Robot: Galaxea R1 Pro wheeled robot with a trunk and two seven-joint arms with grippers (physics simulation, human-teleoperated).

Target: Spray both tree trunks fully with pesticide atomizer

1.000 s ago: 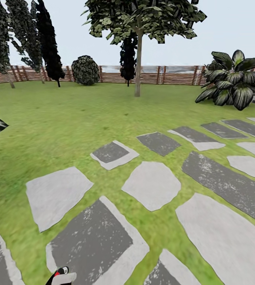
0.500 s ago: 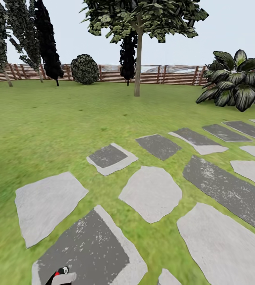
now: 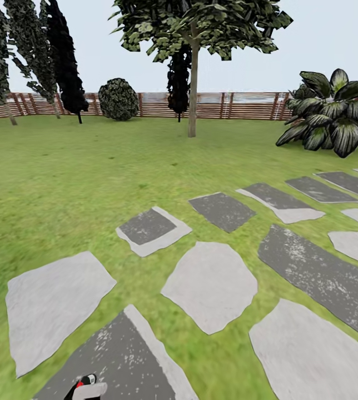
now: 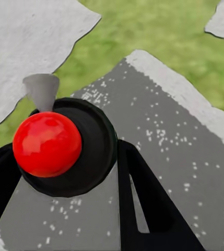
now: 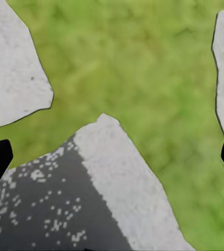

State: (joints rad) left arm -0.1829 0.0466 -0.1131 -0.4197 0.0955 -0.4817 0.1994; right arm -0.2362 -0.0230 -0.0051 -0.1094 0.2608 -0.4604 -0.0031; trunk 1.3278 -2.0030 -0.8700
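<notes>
The pesticide atomizer (image 4: 49, 144) shows in the left wrist view as a black round body with a glossy red ball and a grey nozzle. It sits between the black fingers of my left gripper (image 4: 65, 175), which is shut on it. In the head view the atomizer (image 3: 85, 382) peeks up at the bottom edge over the paving. One tree (image 3: 198, 25) with a broad green crown stands far ahead, and its straight beige-grey tree trunk (image 3: 193, 94) rises from the lawn before the fence. My right gripper (image 5: 112, 157) hangs open over grass and paving with nothing in it.
Grey and pale stepping stones (image 3: 212, 283) cross the grass floor (image 3: 62, 178) from near left to far right. A large broad-leaved plant (image 3: 332, 111) stands at the right. Dark narrow trees (image 3: 62, 61), a round bush (image 3: 119, 99) and a brown slat fence (image 3: 245, 105) line the back.
The whole head view has shifted: the stepping stones have slid down and leftward, so the camera has moved with the robot. The atomizer stays held at the same spot in the view.
</notes>
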